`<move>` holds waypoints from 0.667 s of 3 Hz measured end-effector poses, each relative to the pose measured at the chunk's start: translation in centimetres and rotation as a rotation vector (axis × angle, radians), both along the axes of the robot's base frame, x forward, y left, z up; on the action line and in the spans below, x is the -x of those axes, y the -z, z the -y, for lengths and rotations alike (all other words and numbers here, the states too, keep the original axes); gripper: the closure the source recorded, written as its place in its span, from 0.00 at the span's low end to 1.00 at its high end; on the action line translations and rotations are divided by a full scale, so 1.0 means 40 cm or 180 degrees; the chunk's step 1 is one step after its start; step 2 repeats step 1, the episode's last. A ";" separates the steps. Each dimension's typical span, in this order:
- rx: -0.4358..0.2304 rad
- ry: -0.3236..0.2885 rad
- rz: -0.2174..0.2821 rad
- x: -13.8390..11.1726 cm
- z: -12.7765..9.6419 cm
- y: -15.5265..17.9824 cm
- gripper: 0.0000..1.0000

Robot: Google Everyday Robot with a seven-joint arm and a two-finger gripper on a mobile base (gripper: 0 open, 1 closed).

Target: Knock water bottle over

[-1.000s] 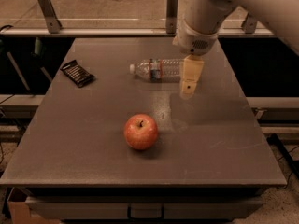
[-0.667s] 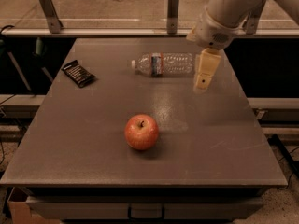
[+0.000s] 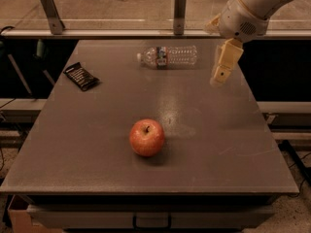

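Now water bottle [image 3: 170, 56] on its side, hand [image 3: 219, 76] near, apart.

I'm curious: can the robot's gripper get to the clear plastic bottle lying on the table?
Probably yes: the gripper hovers close beside the clear ribbed plastic water bottle, nothing between them.

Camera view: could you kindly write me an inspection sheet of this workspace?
Surface: grey table, flat, with faint smudges.
Job's things: water bottle lying on its side near the far edge, cap pointing left.
Clutter: apple at front centre; dark packet at the left.
Grippers: gripper hanging to the right of the water bottle, apart from it.
Cables: dark ones at the left and lower right, beyond the table.
Surroundings: two metal posts behind the table.
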State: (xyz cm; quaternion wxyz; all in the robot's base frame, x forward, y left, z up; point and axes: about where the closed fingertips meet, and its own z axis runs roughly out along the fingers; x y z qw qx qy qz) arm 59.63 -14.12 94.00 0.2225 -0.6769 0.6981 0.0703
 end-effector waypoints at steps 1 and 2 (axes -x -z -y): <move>0.0011 0.0002 -0.0002 -0.001 0.001 0.003 0.00; 0.0011 0.0002 -0.0002 -0.001 0.001 0.003 0.00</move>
